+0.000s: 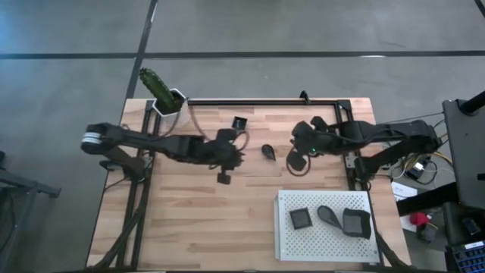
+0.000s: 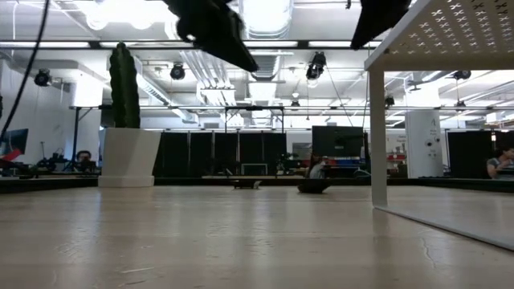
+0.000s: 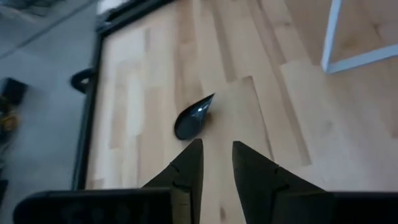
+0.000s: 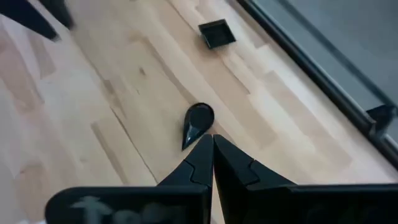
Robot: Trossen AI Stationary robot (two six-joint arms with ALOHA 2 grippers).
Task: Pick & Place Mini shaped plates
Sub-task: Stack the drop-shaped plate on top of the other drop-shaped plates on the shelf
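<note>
A dark teardrop plate lies flat on the wooden table between my two grippers. A small dark square plate sits nearer the far edge. Three more dark plates rest on the white perforated tray: a square one, a teardrop one and another square one. My left gripper hovers to the left of the loose teardrop plate, fingers slightly open. My right gripper hovers just to its right, shut. The low view shows both arms raised well above the table.
A white pot with a green cactus stands at the table's far left corner. A black frame rail runs along the far edge. The tray's white leg stands at the near right. Bare wood lies at the near left.
</note>
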